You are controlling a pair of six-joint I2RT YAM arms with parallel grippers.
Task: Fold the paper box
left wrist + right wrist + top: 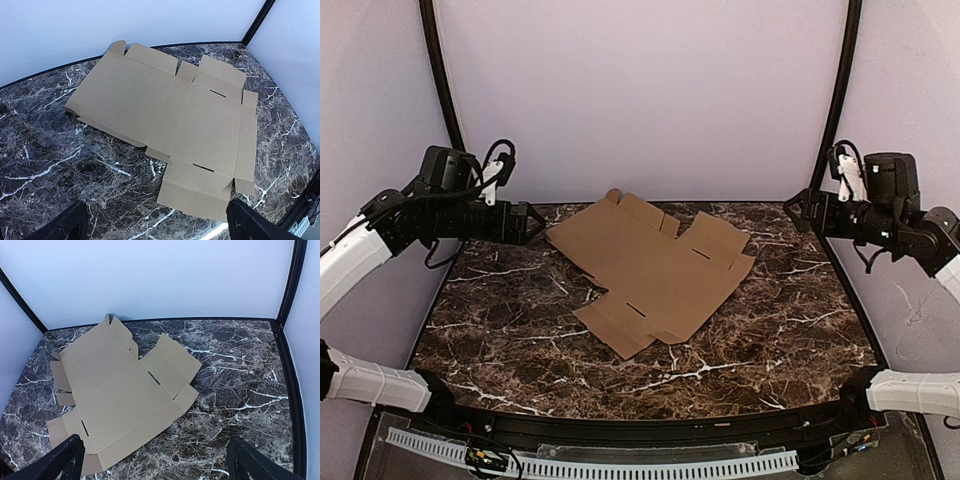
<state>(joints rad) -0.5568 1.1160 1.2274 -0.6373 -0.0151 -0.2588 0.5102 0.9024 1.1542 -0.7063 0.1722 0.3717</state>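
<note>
Both spread and empty, the left gripper point(532, 222) sits near the flat box's point(650, 275) left corner, the right gripper point(794, 210) farther off its right flaps; its long axis runs diagonally.

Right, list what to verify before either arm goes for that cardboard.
1. Flat brown die-cut cardboard sheet lies unfolded on the dark marbled tabletop: ok.
2. Left tool open and empty: ok.
3. Right tool open and empty: ok.
4. Neither tool touches the sheet: ok.
5. Nothing lying on top of the sheet: ok.
6. Every flap flush against the tabletop: cannot tell; the far corner flap may be lifted slightly.
</note>
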